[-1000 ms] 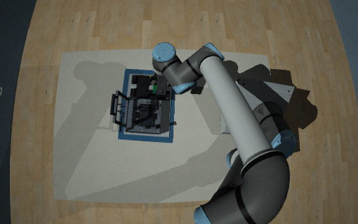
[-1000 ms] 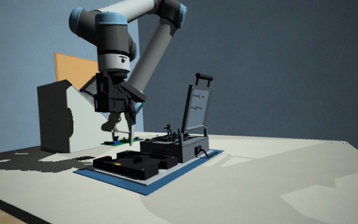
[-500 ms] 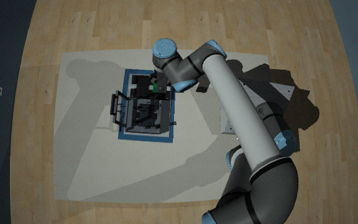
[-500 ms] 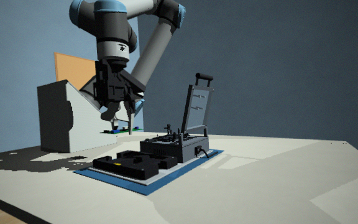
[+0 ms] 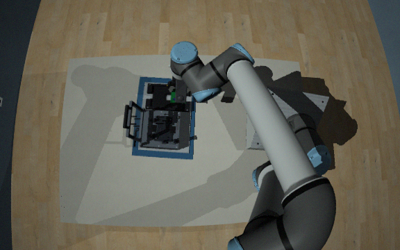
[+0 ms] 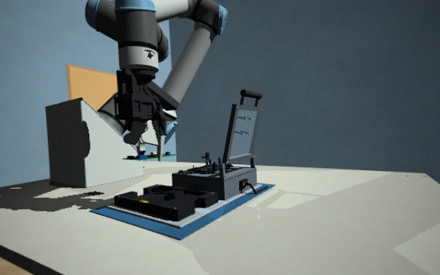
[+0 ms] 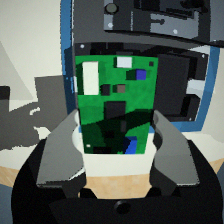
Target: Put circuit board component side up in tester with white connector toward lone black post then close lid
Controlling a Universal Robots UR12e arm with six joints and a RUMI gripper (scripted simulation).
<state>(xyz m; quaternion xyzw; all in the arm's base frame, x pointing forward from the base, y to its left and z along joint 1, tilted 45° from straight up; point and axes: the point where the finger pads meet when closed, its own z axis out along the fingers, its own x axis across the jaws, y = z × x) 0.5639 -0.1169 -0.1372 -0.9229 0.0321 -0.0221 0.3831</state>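
The green circuit board [image 5: 173, 97] [image 6: 150, 156] [image 7: 137, 95] is held by its two long edges between the jaws of my gripper [image 6: 151, 154] [image 7: 115, 110], clear above the tray. It looks about level, component side up. Its long white connector [image 7: 90, 78] is at the board's upper left in the wrist view, on the end nearer the tester. The black tray [image 5: 158, 93] [image 6: 183, 215] [image 7: 172, 87] is below. The tester [image 5: 184, 130] [image 6: 198, 185] [image 7: 90, 20] stands beside it with its lid [image 6: 230, 131] raised. A black post [image 6: 207, 157] rises from the tester. The tester's two pins cannot be made out.
Tray and tester stand on a blue-edged base [image 5: 162, 155] [image 6: 180, 232]. The upright lid's handle [image 5: 126, 117] [image 6: 250, 94] rises high on the tester's far side from the arm. A cable [image 6: 251, 187] leaves the tester's side. A light wedge-shaped block [image 6: 105, 153] stands behind the gripper.
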